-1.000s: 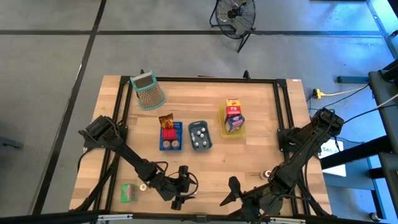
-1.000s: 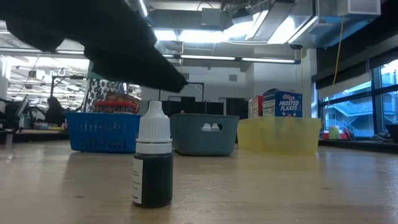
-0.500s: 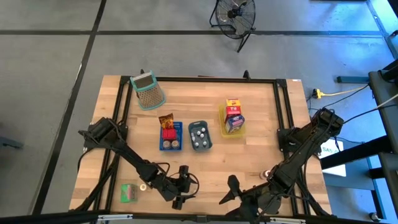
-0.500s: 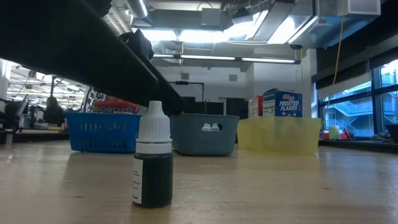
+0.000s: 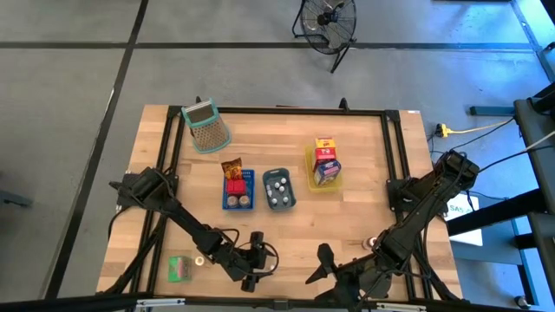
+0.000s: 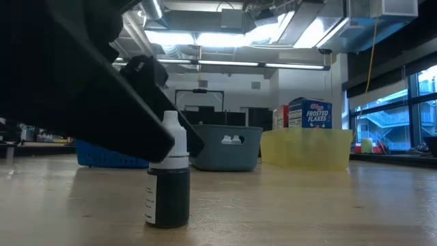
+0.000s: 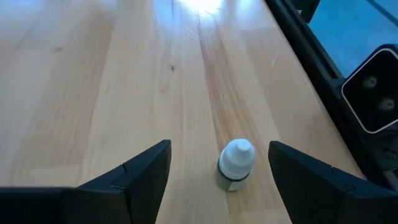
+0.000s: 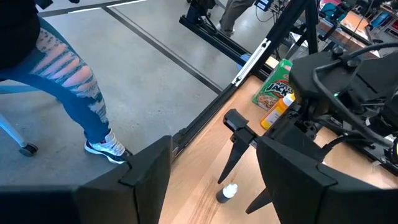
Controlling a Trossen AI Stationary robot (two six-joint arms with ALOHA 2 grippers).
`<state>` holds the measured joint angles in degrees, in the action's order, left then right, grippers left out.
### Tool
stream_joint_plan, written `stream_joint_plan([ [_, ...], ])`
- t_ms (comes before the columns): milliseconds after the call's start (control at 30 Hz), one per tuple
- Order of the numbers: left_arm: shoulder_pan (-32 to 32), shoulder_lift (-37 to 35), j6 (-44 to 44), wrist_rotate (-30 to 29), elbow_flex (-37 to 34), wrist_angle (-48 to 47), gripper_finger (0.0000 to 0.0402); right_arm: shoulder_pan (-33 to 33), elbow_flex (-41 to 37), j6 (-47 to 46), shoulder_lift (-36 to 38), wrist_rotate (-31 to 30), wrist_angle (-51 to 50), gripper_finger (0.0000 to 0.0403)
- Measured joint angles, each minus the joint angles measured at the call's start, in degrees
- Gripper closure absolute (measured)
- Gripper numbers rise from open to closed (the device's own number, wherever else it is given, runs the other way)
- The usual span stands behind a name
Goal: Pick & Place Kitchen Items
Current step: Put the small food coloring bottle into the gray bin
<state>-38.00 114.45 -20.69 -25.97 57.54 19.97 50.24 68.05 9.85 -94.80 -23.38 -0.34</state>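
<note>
White-capped dark dropper bottle (image 6: pixel 167 174) stood upright on the wooden surface (image 7: pixel 124 74), near the front edge and well apart from the trays. It had not moved over the last second.

What changed: the left arm came lower and closer in the low view. It now covered most of the blue tray (image 6: pixel 92 156) and crossed behind the bottle's cap. In the high view it barely shifted. The left wrist view had the left hand (image 7: pixel 219 152) released, fingers spread, with the bottle (image 7: pixel 236 165) between them and not touched. Judged: approach nearly done, closing on the bottle was the next step, nothing picked yet.

The right hand (image 8: pixel 214 146) hung spread and empty near the front edge, just right of the left one, waiting.

Trays further back were already loaded. The grey-blue tray (image 6: pixel 225 147) sat in the middle, and the yellow tray (image 6: pixel 307 152) held a blue carton (image 6: pixel 309 113) and a red carton (image 6: pixel 280 116).

Writing: "FROSTED FLAKES" read clearly on the blue carton. A green packet (image 8: pixel 273 90) at the surface's left front corner showed "JACKS", the rest unclear. The bottle's label was too small to read.
</note>
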Motion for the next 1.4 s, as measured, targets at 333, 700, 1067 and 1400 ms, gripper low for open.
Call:
stream_joint_plan([
  [333, 0.24, 0.00, 1.82, -0.03, 0.00, 1.27, 0.0137, -0.04, 0.00, 0.00, 0.00, -0.17, -0.39, 0.0167],
  [700, 0.24, -0.02, 1.91, -0.01, 0.00, 0.93, 0.0137, -0.04, 0.00, 0.00, 0.00, -0.15, -0.68, 0.0167],
  [1067, 1.34, -0.04, 1.95, 2.01, 0.00, 0.84, 0.0183, -0.04, 0.00, 0.00, 0.00, -0.11, -0.76, 0.0167],
  [1400, 1.64, 0.24, 2.81, 3.84, 0.00, -0.07, 0.0226, -0.12, 0.00, 0.00, 0.00, 0.03, -0.74, 0.0167],
])
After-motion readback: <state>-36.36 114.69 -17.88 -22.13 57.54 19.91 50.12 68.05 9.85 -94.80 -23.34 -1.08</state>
